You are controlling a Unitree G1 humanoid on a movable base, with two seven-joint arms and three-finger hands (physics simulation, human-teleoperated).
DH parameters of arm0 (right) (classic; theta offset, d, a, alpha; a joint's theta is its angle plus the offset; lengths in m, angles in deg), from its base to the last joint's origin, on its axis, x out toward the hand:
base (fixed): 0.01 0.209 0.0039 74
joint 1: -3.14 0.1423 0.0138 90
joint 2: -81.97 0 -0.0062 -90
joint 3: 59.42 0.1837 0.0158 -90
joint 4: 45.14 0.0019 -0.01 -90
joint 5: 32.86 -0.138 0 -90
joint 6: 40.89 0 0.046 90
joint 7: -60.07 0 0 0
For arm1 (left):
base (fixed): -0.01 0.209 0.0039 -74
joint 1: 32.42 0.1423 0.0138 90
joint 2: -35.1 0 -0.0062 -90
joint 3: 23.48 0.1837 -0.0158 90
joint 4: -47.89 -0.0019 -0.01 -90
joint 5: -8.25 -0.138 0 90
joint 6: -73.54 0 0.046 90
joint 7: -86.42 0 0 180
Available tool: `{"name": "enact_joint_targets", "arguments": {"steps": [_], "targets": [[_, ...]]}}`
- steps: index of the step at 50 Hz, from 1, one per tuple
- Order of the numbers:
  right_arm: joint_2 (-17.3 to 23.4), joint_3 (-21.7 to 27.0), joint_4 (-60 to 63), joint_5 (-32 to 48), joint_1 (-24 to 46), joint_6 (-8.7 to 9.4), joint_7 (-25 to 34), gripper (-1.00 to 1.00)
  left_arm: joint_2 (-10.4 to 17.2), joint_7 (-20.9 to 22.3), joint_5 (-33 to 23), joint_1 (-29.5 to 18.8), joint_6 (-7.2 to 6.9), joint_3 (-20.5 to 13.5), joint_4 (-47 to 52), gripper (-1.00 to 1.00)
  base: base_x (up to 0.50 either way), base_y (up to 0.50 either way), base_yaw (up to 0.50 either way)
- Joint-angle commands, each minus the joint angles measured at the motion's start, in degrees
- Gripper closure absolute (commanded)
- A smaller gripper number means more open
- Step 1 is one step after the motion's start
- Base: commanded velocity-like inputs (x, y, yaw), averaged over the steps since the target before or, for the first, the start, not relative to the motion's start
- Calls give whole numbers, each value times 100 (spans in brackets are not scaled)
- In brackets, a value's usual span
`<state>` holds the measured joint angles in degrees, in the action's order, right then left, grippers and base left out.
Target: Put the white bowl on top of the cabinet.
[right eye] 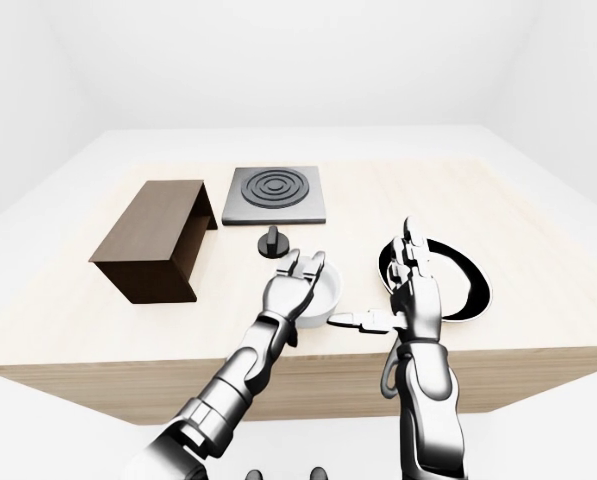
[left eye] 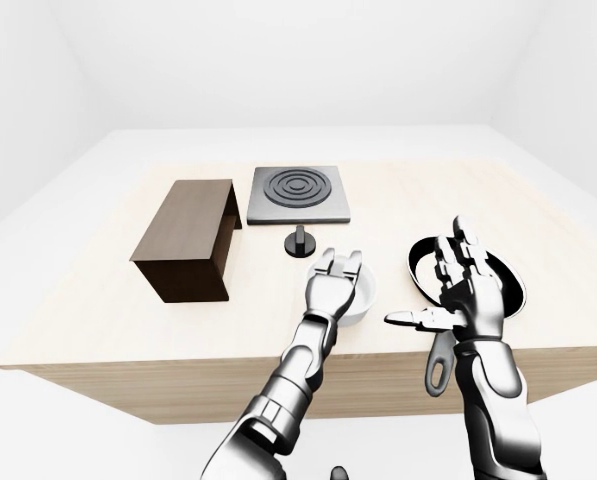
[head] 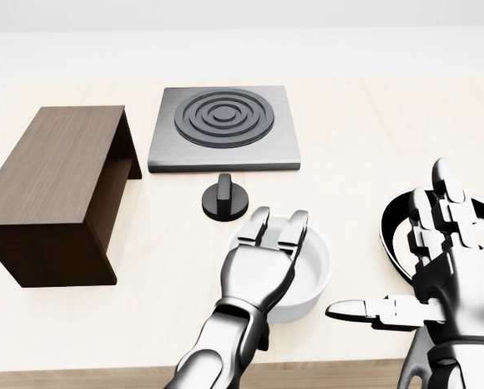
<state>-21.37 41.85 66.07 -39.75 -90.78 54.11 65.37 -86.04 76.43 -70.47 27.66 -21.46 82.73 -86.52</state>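
Note:
The white bowl (head: 313,274) stands on the light wooden table (head: 363,138), low in the head view and right of centre. My left hand (head: 278,222) lies open over the bowl's left part, with flat fingers reaching across the rim and covering that side. To the bowl's right, my right hand (head: 412,259) is open and upright with its thumb pointing left at the bowl, apart from it. The dark brown cabinet (head: 55,182) sits at the left, its open side facing right and nothing on its top.
A grey hob plate (head: 224,126) with dark rings lies above the bowl in the head view, and a black knob (head: 224,199) sits between them. A black pan (left eye: 508,285) lies behind my right hand, its handle (left eye: 438,365) past the table's near edge.

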Motion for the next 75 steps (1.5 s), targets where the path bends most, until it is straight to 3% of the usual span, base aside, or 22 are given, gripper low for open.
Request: {"name": "enact_joint_targets", "arguments": {"steps": [1, 10, 11, 13, 14, 36, 45, 58, 75], "targets": [[1, -1, -17, -15, 8, 0, 14, -100, -8, 110, -73, -103, 0, 0, -270, -100, 0, 0, 0], [6, 10, -32, -31, 20, 0, 19, -100, -21, 278, -234, -52, 0, 48, -245, -100, 0, 0, 0], [6, 12, -41, -34, 26, 0, 15, -100, -19, 312, -272, -16, 0, 69, -204, -14, 0, 0, 0], [7, 12, -42, -35, 27, 0, 14, -100, -20, 320, -283, -9, 0, 68, -193, -14, 0, 0, 0], [5, 1, -52, -26, 28, 0, 10, -100, -19, 344, -313, 29, 0, 86, -185, 100, 0, 0, 0], [2, 7, -32, -30, -1, 0, 30, -100, -42, 351, -361, 57, 0, 67, -171, 100, 0, 0, 0], [-12, -22, -31, -10, -8, 0, 24, -100, 57, 803, -586, 304, 0, 116, 643, 100, 0, 0, 0], [-21, -61, 5, 4, -27, 0, 27, -100, 308, 2110, -1024, 559, 0, 3, 2587, 100, 0, 0, 0], [-44, -116, 6, 54, -56, 0, 43, -100, 459, 2600, -1241, 492, 0, -182, 3195, 100, 0, 0, 0]]}}
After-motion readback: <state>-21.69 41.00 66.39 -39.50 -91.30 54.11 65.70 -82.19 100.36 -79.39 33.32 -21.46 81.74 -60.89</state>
